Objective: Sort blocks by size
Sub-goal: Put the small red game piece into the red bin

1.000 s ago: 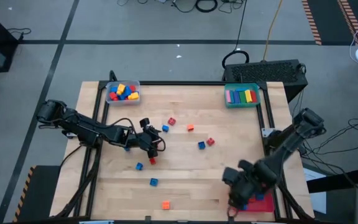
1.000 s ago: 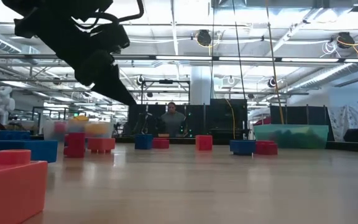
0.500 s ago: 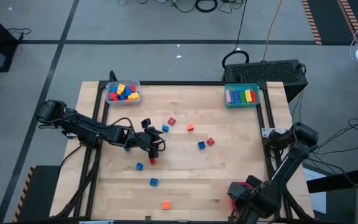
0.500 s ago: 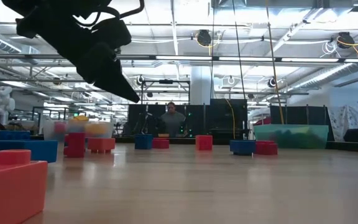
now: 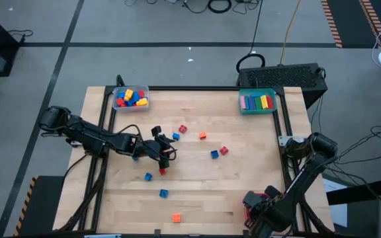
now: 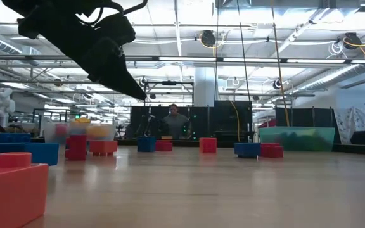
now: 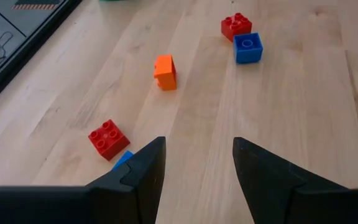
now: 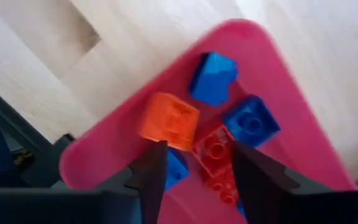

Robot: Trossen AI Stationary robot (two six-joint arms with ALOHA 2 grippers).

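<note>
At the lower right of the high view, the right gripper (image 5: 262, 210) hangs over a red tray (image 5: 282, 215) at the table's (image 5: 197, 185) near right corner. In the right wrist view its two dark fingers (image 8: 149, 167) stand apart with nothing between them. Below them the tray (image 8: 291, 106) holds an orange block (image 8: 169, 121), three blue blocks (image 8: 212, 76) (image 8: 251, 123) and two red blocks (image 8: 215, 152); a further blue piece (image 8: 176, 168) shows partly behind one finger.

Left of centre in the high view, the left gripper (image 5: 161, 147) hovers over the loose blocks. The left wrist view shows its fingers (image 7: 143, 169) parted and empty above bare wood, with a red block (image 7: 109, 138) and the corner of a blue one (image 7: 124, 159) just beside one finger. Farther out lie an orange block (image 7: 165, 71) and a red-and-blue pair (image 7: 243, 38) that touch.

More small blocks are scattered on the table: a red one (image 5: 162, 170) and a blue one (image 5: 148, 176) just below the left gripper, another blue (image 5: 163, 193) lower down, and an orange one (image 5: 176, 217) near the bottom edge.

At the upper left corner a clear tray (image 5: 130, 98) holds a heap of red, blue, yellow and orange bricks. At the upper right a teal tray (image 5: 257, 102) holds long bars laid side by side in pink, red, green, yellow and blue.
</note>
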